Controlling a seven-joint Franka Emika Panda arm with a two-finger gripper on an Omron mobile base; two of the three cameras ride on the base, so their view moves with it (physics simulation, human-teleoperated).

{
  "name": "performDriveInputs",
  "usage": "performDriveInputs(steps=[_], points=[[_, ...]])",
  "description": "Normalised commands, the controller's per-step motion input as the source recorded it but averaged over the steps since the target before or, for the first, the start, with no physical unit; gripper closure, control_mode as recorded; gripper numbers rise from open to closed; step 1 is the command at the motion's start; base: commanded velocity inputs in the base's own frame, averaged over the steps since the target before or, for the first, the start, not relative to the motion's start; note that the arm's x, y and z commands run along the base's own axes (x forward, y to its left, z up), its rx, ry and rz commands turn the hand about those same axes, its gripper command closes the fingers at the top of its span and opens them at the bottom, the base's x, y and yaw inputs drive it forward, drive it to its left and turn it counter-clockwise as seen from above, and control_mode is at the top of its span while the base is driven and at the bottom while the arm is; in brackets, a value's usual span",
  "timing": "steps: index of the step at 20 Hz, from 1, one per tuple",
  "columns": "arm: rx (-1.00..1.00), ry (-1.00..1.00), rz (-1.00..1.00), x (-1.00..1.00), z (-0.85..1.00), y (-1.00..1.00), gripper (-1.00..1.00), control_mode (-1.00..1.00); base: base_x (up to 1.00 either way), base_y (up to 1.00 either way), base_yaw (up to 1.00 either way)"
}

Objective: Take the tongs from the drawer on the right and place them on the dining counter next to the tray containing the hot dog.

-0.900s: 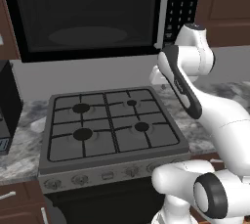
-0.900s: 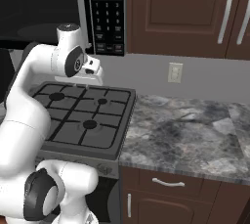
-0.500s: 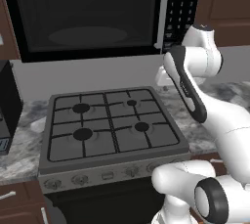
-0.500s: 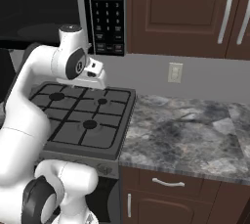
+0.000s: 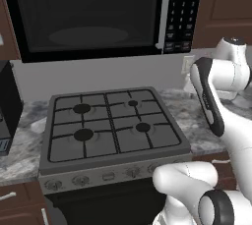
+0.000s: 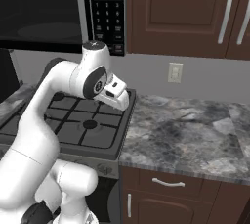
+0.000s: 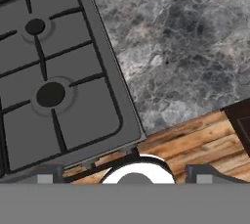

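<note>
Since earlier: arm swings right over the worktop [image 6: 195, 135] | hand [image 6: 117, 95] looks open, empty | drawer [image 6: 168, 183] below, shut | risk: tongs unseen, a blind reach bumps the stove [image 6: 83, 125] edge

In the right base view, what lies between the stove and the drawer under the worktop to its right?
Only bare grey marbled worktop separates the stove from the closed drawer; nothing stands on that stretch.
</note>
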Motion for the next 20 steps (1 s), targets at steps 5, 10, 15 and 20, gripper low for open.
performDriveInputs(steps=[5,10,15,20], points=[[0.09,0.01,-0.46,-0.08,-0.31,-1.00,-1.00,-1.00,0.00,0.00,0.00],[0.11,0.00,-0.48,-0.06,-0.32,-0.94,-1.00,-1.00,0.00,0.00,0.00],[0.15,-0.10,-0.43,0.00,-0.68,-0.80,-1.00,-1.00,0.00,0.00,0.00],[0.25,-0.32,-0.38,0.00,-0.87,-0.58,-1.00,-1.00,0.00,0.00,0.00]])
